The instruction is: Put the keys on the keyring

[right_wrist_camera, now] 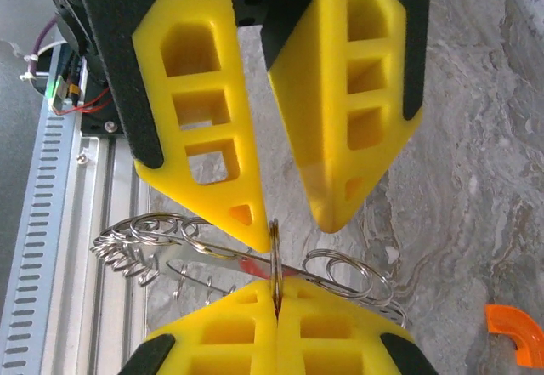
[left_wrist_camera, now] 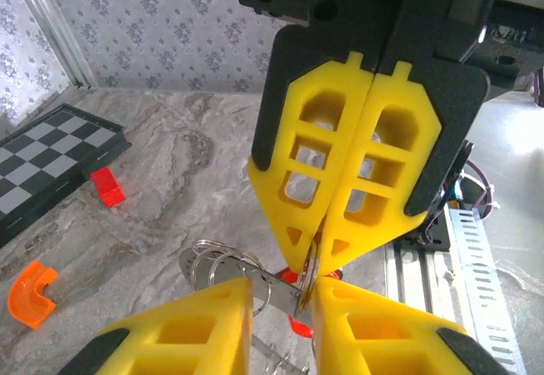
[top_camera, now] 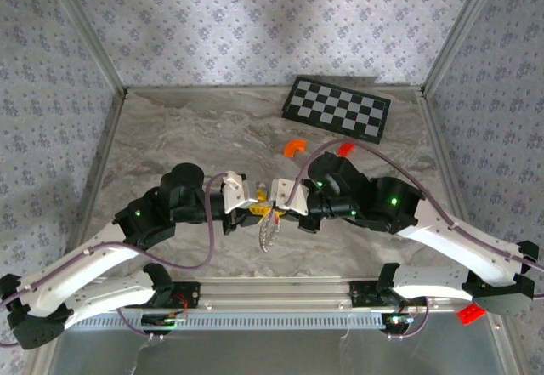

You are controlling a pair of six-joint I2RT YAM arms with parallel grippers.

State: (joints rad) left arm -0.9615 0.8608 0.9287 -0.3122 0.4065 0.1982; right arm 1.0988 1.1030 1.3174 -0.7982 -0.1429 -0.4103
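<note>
- The right tool [right_wrist_camera: 276, 294] is closed on a thin ring of the keyring [right_wrist_camera: 340, 275], above the counter [right_wrist_camera: 476, 137].
- The left tool [left_wrist_camera: 283, 288] has its fingers apart around the keys [right_wrist_camera: 242, 264]; we cannot tell if it grips.

No text, brand or number can be read anywhere; the checkered board [top_camera: 337, 109] bears plain squares only.

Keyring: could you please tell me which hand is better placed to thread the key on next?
Left, likely: the right hand is shut on the keyring, steadying it, and the open left hand flanks the key.
</note>
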